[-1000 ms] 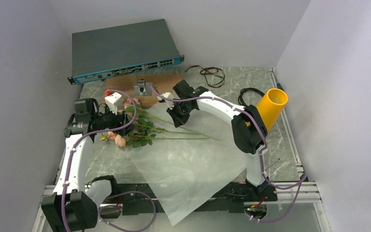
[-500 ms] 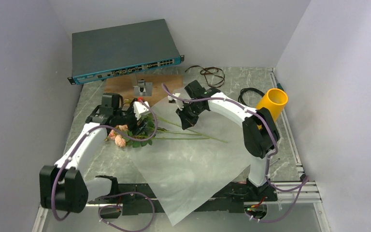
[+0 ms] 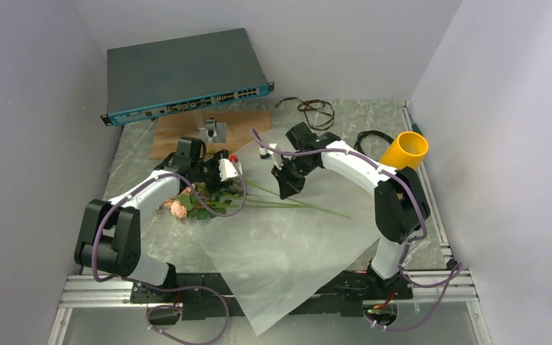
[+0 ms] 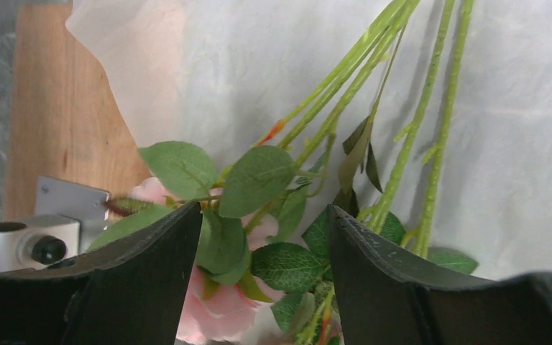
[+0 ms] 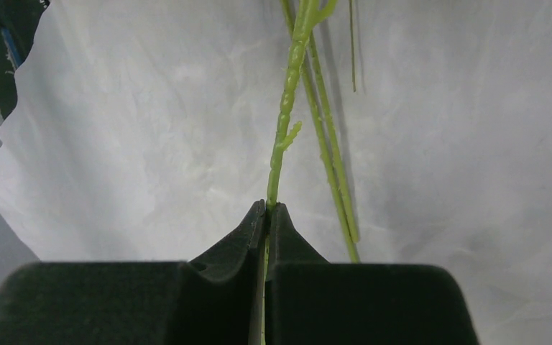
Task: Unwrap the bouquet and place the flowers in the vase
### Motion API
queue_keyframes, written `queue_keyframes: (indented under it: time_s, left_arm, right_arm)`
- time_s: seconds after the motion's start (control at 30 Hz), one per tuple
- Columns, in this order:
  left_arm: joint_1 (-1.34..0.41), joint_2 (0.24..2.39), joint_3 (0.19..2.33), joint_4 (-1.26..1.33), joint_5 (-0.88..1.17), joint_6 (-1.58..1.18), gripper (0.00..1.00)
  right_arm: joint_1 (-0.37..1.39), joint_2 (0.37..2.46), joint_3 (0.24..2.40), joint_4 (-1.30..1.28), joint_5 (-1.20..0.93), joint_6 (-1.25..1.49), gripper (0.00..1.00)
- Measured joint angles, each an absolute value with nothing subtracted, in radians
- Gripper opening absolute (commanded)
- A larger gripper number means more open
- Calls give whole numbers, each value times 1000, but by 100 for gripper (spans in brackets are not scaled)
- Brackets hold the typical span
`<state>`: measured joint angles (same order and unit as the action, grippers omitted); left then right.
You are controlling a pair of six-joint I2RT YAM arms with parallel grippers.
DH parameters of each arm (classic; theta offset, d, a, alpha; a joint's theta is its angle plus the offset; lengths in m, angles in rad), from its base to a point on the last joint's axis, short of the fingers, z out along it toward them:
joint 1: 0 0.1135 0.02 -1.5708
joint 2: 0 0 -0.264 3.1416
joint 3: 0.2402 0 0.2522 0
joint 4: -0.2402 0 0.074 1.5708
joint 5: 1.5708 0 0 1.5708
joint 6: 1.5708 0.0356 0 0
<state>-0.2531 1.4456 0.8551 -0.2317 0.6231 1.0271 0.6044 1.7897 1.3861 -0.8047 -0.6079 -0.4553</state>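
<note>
Looking down from the top camera, I see the flowers (image 3: 205,205) lying on the far left corner of the opened paper sheet (image 3: 280,244), heads to the left and stems running right. My right gripper (image 5: 267,208) is pinched tight on one green stem (image 5: 287,108), with other stems just beside it on the paper. My left gripper (image 4: 262,215) stands wide over the leaves (image 4: 259,176) and a pink rose (image 4: 215,316), holding nothing yet. The vase (image 3: 405,149) sits at the far right of the table (image 3: 133,151), well apart from the flowers.
</note>
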Motion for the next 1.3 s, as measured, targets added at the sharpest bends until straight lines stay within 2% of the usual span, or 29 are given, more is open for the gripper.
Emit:
queue_keyframes:
  time_s: [0.23,0.4,0.53,0.63,0.8,0.97,1.1,1.2,1.23,1.3]
  left_arm:
    - [-293,1455,820,-165,595,1127,51]
    - [-321,1455,801,-126,577,1152,28]
    - [-332,1445,799,-128,577,1176,15]
    - [-341,1415,799,-150,577,1213,12]
    - [-370,1357,799,-166,577,1251,8]
    - [-406,1324,799,-168,575,1309,6]
    - [-433,1311,795,-181,561,1380,5]
    - [-450,1311,795,-202,550,1431,4]
    - [-454,1311,793,-207,548,1447,4]
    - [-463,1311,786,-211,543,1488,4]
  right_arm:
    - [580,1774,1379,-870,-648,-492,0]
    - [576,1774,1379,-904,-680,-517,0]
    - [575,1791,1396,-943,-690,-524,20]
    - [575,1831,1442,-989,-700,-537,38]
    - [575,1925,1563,-1076,-722,-550,52]
    - [578,2019,1714,-1154,-737,-550,55]
    - [590,2069,1833,-1204,-720,-545,63]
    - [601,2083,1895,-1234,-696,-545,63]
    - [608,2084,1911,-1243,-685,-546,61]
    - [622,2086,1934,-1262,-669,-547,49]
